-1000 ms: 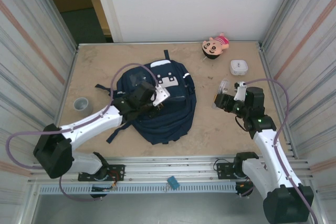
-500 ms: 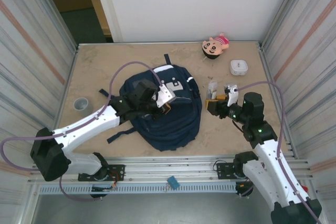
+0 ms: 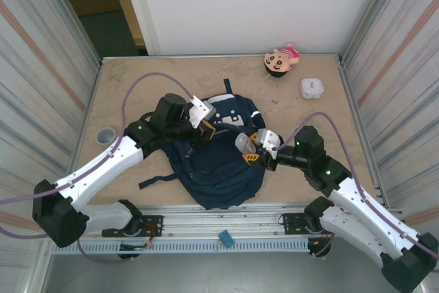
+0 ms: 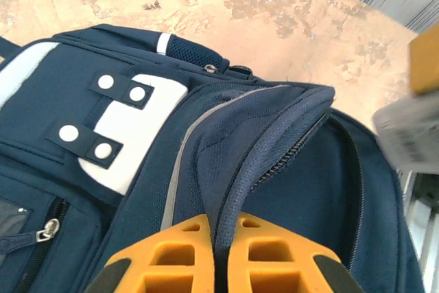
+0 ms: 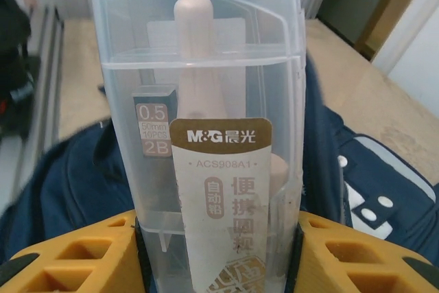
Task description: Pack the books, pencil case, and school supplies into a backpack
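The navy backpack (image 3: pixel 221 166) lies mid-table with its main zip open. My left gripper (image 3: pixel 206 127) is shut on the backpack's zipper rim (image 4: pixel 264 162) and holds it up, so the mouth gapes. My right gripper (image 3: pixel 252 147) is shut on the school supplies (image 3: pixel 245 143), a clear plastic box (image 5: pixel 206 114) with a tan label and a pencil-lead tube inside. The box hangs just above the backpack's right edge, by the opening; it is blurred at the right edge of the left wrist view (image 4: pixel 410 128). The books and the pencil case are out of view.
A plush doll (image 3: pixel 281 60) and a small white square box (image 3: pixel 312 88) lie at the back right. A grey cup (image 3: pixel 105 135) stands at the left edge. Corrugated walls close in both sides. The backpack's straps (image 3: pixel 154 178) trail to the front left.
My right arm has swung left, carrying the clear box from the table's right side to the backpack's opening. My left gripper has pulled the zipper rim up and back; the backpack has shifted.
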Tool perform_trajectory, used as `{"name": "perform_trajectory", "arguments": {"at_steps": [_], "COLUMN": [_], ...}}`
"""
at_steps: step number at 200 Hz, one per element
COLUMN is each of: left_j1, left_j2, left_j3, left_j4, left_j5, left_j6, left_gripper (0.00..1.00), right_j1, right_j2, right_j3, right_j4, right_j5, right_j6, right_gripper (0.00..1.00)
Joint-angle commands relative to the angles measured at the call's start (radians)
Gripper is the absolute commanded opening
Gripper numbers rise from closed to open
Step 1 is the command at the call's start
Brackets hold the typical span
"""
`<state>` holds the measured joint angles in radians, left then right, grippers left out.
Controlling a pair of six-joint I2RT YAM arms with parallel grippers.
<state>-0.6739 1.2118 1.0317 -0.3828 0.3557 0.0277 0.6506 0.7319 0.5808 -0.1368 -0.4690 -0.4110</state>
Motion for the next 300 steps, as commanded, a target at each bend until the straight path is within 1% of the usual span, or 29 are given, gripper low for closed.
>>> {"name": "perform_trajectory", "arguments": {"at_steps": [1, 12, 22, 39, 49, 74, 90, 111, 120, 134, 151, 159, 174, 186, 198, 200, 206, 215, 237, 245, 253, 272, 276, 287, 294, 300], "left_j1": [0.017, 0.017, 0.017, 0.017, 0.017, 0.017, 0.017, 0.017, 0.017, 0.018, 0.017, 0.017, 0.017, 0.019, 0.018, 0.018, 0.019, 0.019, 0.019, 0.016, 0.012, -0.006, -0.010, -0.019, -0.024, -0.027], "left_j2": [-0.024, -0.014, -0.006, -0.003, -0.003, -0.009, -0.015, -0.024, -0.028, -0.031, -0.034, -0.036, -0.039, -0.042, -0.044, -0.044, -0.044, -0.045, -0.044, -0.043, -0.043, -0.043, -0.043, -0.043, -0.041, -0.038], "left_j3": [0.014, 0.021, 0.028, 0.034, 0.031, 0.027, 0.025, 0.020, 0.019, 0.016, 0.012, 0.007, -0.001, -0.011, -0.020, -0.023, -0.028, -0.035, -0.052, -0.057, -0.061, -0.077, -0.080, -0.091, -0.095, -0.097], "left_j4": [0.152, 0.152, 0.150, 0.156, 0.160, 0.149, 0.148, 0.153, 0.151, 0.151, 0.149, 0.148, 0.153, 0.154, 0.161, 0.162, 0.165, 0.173, 0.184, 0.187, 0.188, 0.187, 0.188, 0.188, 0.188, 0.187], "left_j5": [0.108, 0.130, 0.147, 0.168, 0.174, 0.179, 0.187, 0.188, 0.184, 0.177, 0.169, 0.162, 0.151, 0.142, 0.140, 0.141, 0.141, 0.144, 0.158, 0.172, 0.185, 0.196, 0.198, 0.199, 0.199, 0.200], "left_j6": [-0.049, -0.050, -0.055, -0.059, -0.060, -0.059, -0.059, -0.063, -0.061, -0.061, -0.060, -0.059, -0.054, -0.046, -0.038, -0.036, -0.031, -0.025, 0.005, 0.022, 0.046, 0.104, 0.114, 0.139, 0.151, 0.157], "left_gripper": [0.00, 0.00, 0.00, 0.00, 0.00, 0.00, 0.00, 0.00, 0.00, 0.01, 0.01, 0.01, 0.02, 0.02, 0.02, 0.02, 0.02, 0.02, 0.02, 0.03, 0.03, 0.04, 0.05, 0.05, 0.06, 0.06], "right_j1": [0.113, 0.200, 0.244, 0.275, 0.293, 0.331, 0.339, 0.337, 0.337, 0.335, 0.327, 0.325, 0.323, 0.317, 0.287, 0.284, 0.258, 0.223, 0.136, 0.108, 0.081, 0.026, 0.018, -0.001, -0.006, -0.008], "right_j2": [0.066, 0.114, 0.172, 0.252, 0.304, 0.377, 0.426, 0.469, 0.476, 0.481, 0.461, 0.440, 0.381, 0.300, 0.207, 0.199, 0.152, 0.095, 0.003, 0.000, 0.015, 0.102, 0.125, 0.187, 0.223, 0.251], "right_j3": [0.043, 0.054, 0.076, 0.126, 0.138, 0.151, 0.172, 0.171, 0.171, 0.171, 0.163, 0.152, 0.127, 0.105, 0.082, 0.079, 0.068, 0.050, -0.009, -0.020, -0.015, 0.032, 0.045, 0.082, 0.100, 0.116], "right_j4": [-0.040, -0.045, -0.049, -0.052, -0.023, 0.033, 0.041, 0.102, 0.118, 0.144, 0.155, 0.154, 0.148, 0.115, 0.087, 0.087, 0.079, 0.081, 0.140, 0.164, 0.164, 0.146, 0.141, 0.127, 0.129, 0.131], "right_j5": [0.191, 0.311, 0.385, 0.435, 0.465, 0.545, 0.587, 0.637, 0.650, 0.685, 0.692, 0.678, 0.631, 0.539, 0.423, 0.418, 0.357, 0.303, 0.220, 0.205, 0.178, 0.101, 0.078, 0.000, -0.030, -0.044], "right_j6": [-0.232, -0.315, -0.361, -0.401, -0.427, -0.526, -0.559, -0.566, -0.566, -0.545, -0.519, -0.508, -0.473, -0.423, -0.353, -0.347, -0.290, -0.234, -0.157, -0.145, -0.146, -0.127, -0.123, -0.125, -0.124, -0.125], "right_gripper": [0.48, 0.48, 0.48, 0.48, 0.48, 0.51, 0.54, 0.63, 0.65, 0.65, 0.59, 0.57, 0.56, 0.58, 0.60, 0.60, 0.61, 0.63, 0.74, 0.76, 0.76, 0.75, 0.74, 0.66, 0.63, 0.57]}}
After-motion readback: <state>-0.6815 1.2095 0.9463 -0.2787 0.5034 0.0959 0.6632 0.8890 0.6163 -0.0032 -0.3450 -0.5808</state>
